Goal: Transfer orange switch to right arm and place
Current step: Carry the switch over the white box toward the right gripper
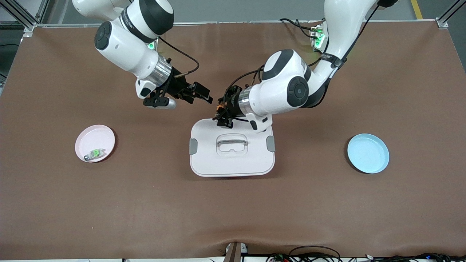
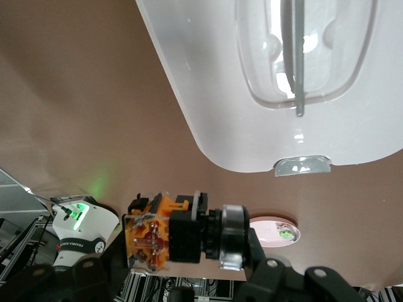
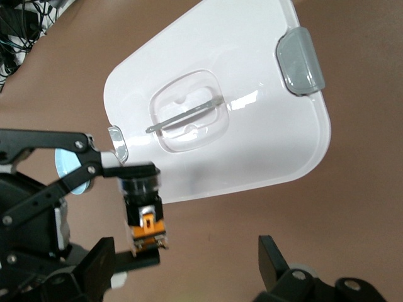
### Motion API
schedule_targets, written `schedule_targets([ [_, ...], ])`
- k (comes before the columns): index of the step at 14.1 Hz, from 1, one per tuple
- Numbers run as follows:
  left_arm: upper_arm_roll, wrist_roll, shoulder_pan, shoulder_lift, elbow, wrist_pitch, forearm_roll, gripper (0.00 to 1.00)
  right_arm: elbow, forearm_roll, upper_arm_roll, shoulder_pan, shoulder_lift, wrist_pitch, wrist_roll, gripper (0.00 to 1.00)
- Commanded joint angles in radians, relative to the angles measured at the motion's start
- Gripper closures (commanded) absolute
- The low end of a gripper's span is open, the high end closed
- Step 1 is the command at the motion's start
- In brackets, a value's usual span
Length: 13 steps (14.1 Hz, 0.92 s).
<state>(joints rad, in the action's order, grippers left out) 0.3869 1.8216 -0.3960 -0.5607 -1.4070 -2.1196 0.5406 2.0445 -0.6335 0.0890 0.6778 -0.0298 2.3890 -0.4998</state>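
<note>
- I see the small black-bodied orange switch (image 2: 165, 229), with its orange end piece, clamped in the left end effector (image 1: 222, 109), up in the air over the desk edge of the white lid, around the middle of the desk.
- In the left wrist view the switch lies crosswise between the black fingers (image 2: 271, 274), its orange end turned toward the right arm.
- My right end effector (image 3: 195, 261) hangs over bare brown mat beside the left one, toward the robots' edge of the desk from the lid; its fingers stand wide apart and hold nothing.
- From the right wrist view, the orange end of the switch sits just at one of the open right fingers (image 3: 104, 258); I cannot tell whether they touch. The other finger is well apart from it.
- The flat white rectangular plastic lid (image 1: 232, 160), with grey clips on two sides and a recessed handle, lies at the centre of the brown desk (image 1: 233, 211).
- A round pink plate (image 1: 95, 135) lies toward the right arm's end of the desk, about level with the lid, and carries a small green-and-clear switch (image 1: 95, 153) near its rim.
- A round pale blue plate (image 1: 368, 153) lies toward the left arm's end of the desk.
</note>
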Motion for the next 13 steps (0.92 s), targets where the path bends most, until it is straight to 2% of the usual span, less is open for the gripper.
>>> schedule_targets([
  [1,-0.005,0.031,-0.027,-0.019,0.043,0.004,0.016,1.00,-0.017,-0.034,-0.003,0.020,-0.044,0.053,0.021,0.00],
  [4,-0.005,0.036,-0.037,-0.019,0.048,0.001,0.016,1.00,-0.032,-0.043,-0.005,0.034,-0.084,0.099,0.020,0.00],
  [10,-0.005,0.038,-0.038,-0.018,0.056,0.001,0.016,1.00,-0.035,-0.046,-0.006,0.045,-0.090,0.113,0.021,0.01],
  [11,-0.005,0.038,-0.038,-0.018,0.060,0.001,0.016,1.00,-0.036,-0.046,-0.006,0.046,-0.090,0.113,0.020,0.16],
  [13,-0.005,0.036,-0.038,-0.018,0.062,0.001,0.016,1.00,-0.036,-0.048,-0.006,0.048,-0.088,0.113,0.020,0.31],
])
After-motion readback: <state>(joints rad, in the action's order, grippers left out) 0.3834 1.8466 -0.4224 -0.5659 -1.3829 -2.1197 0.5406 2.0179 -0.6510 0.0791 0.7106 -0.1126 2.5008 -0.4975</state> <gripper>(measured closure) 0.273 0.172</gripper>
